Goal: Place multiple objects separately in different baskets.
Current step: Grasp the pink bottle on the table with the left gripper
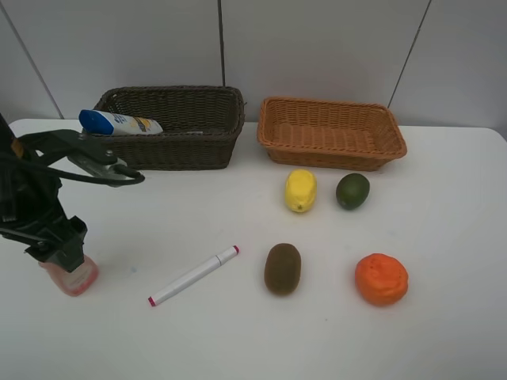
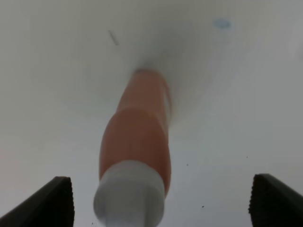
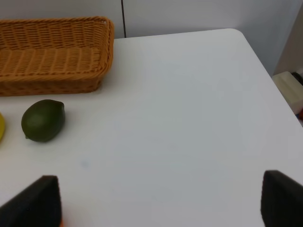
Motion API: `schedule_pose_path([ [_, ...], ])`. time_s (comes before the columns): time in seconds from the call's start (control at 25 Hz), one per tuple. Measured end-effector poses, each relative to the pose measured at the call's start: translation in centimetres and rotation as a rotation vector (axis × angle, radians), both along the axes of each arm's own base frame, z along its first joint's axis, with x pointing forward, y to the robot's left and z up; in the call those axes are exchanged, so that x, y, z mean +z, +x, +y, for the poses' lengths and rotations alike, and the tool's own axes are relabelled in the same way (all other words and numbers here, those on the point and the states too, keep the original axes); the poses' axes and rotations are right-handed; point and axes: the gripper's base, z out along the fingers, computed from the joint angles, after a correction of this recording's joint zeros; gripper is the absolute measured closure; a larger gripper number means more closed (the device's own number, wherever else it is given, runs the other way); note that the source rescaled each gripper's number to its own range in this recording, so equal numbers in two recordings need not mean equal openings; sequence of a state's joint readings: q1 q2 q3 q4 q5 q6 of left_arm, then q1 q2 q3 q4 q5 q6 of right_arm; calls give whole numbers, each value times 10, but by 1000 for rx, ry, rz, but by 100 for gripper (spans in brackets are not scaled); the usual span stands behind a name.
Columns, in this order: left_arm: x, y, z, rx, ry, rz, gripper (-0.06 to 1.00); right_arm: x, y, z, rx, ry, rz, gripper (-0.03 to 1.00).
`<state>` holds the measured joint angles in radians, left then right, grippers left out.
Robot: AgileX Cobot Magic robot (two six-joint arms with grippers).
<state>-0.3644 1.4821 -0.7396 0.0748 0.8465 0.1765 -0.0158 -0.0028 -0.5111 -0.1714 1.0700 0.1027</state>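
Only in the left wrist view: left pincer (image 2: 157,202) wide apart, pink bottle (image 2: 137,137) between.

A smooth white tabletop (image 1: 444,340) with rounded corners, evenly lit; directly behind it rises a pale grey panelled wall (image 1: 317,47) crossed by thin dark seams (image 1: 221,39).

The white blue-capped bottle (image 1: 119,123) lies tilted on the left rim of the dark brown basket (image 1: 182,150). The orange-tan basket (image 1: 333,158) stands beside the dark one. The yellow lemon (image 1: 300,191) and green lime (image 1: 352,191) lie just in front of it, with the brown kiwi (image 1: 282,268) and orange fruit (image 1: 381,279) nearer the camera. The white red-tipped marker (image 1: 194,275) lies diagonally, left of the kiwi. The pink bottle (image 1: 73,277) lies on its side at the far left.
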Motion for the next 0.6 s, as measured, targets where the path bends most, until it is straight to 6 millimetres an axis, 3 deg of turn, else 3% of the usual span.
schedule_pose_path([
  [0.36,-36,9,-3,-16,32,61,-3,0,0,0,0,0,0,-3],
  [0.52,-43,11,-2,-20,48,71,-2,0,0,0,0,0,0,-3],
  [0.6,-43,12,-2,-22,57,69,4,0,0,0,0,0,0,-3],
])
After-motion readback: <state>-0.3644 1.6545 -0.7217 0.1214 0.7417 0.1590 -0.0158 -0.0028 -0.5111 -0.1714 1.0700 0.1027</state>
